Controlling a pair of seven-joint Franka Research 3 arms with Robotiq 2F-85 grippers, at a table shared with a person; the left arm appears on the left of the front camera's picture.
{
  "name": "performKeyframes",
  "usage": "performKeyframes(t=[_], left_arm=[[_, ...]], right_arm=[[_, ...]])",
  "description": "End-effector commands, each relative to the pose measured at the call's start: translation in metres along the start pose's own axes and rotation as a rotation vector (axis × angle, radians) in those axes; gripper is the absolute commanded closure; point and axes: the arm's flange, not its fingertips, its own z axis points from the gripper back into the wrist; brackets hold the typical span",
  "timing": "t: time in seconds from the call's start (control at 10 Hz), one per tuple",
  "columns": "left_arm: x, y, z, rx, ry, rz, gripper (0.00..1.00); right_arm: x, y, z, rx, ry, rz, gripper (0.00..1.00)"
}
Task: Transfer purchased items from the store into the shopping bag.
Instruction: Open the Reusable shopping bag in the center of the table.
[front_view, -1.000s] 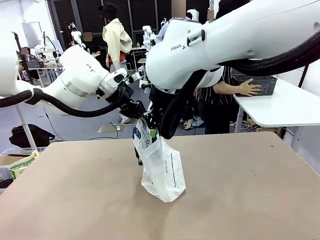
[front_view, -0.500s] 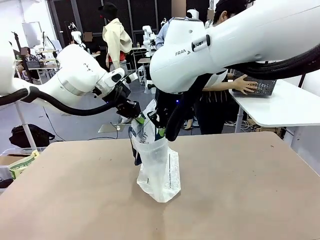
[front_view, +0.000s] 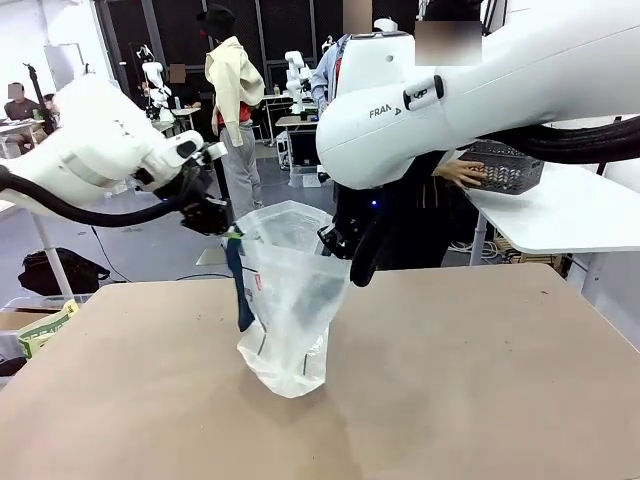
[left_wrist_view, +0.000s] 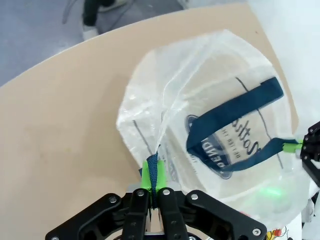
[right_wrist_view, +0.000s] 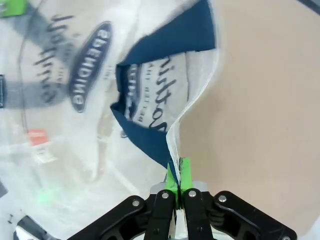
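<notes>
Shopping bag (front_view: 288, 305) at table (front_view: 480, 380) middle, rim pinched at opposite sides by left gripper (left_wrist_view: 154, 174) and right gripper (right_wrist_view: 177, 176), mouth stretched wide for loading. Basket (front_view: 508, 167) seen on side table (front_view: 560, 215) under person's hand (front_view: 462, 172).

Thin translucent plastic with a crinkled gloss for the shopping bag (front_view: 290, 310), matt woven navy cloth for its strap handles (left_wrist_view: 235, 110). Matt tan table (front_view: 480, 390) beneath, smooth; at two o'clock, dull dark slotted plastic of the basket (front_view: 512, 168).
</notes>
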Motion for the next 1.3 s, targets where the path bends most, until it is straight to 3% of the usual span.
performKeyframes(t=[0.0, 0.6, 1.2], left_arm=[[-0.021, 0.011, 0.022, 0.073, -0.026, 0.081, 1.00], [-0.071, 0.058, 0.041, 0.024, -0.116, 0.221, 1.00], [-0.005, -0.007, -0.005, -0.006, 0.041, -0.007, 1.00]], right_arm=[[-0.007, -0.003, -0.004, -0.048, 0.024, -0.027, 1.00], [-0.014, -0.032, 0.002, -0.036, 0.004, -0.082, 1.00], [0.001, 0.019, -0.002, -0.066, 0.013, 0.072, 1.00]])
